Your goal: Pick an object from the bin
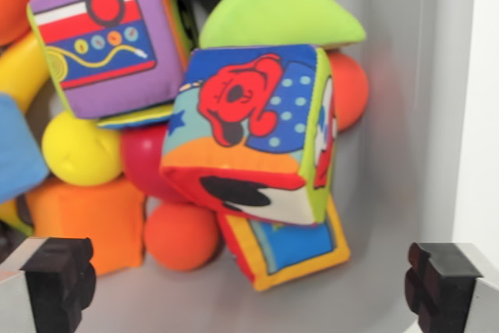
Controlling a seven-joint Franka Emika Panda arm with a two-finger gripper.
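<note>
The tool (249,286) hangs above the bin with its two black pads (58,278) spread wide apart at the bottom corners of the wrist view, holding nothing. Between them lies bare grey bin floor (374,271), so I judge this to be the approach step, with no object chosen by contact yet.

Nearest the tool is a small fabric block with an orange border (292,251), lying flat under a larger soft cube printed with a red cartoon dog (249,134); that cube sits tilted on top of it, roughly at the centre of the pile, and looks the easiest pick. Just beside them toward the wrist view's left are an orange ball (179,235) and an orange foam cube (86,224), with a yellow ball (78,150) and a red ball (144,161) behind.

Farther off, a purple cube with a camera print (109,40) leans against the dog cube, and a green foam wedge (281,9) rests behind it near the bin's right wall (413,76).

The next move likely calls for centring over the dog cube and descending with the pads straddling it. The crowding is the hazard: the purple cube and the wedge touch it, and the soft sides may squash or slip.
</note>
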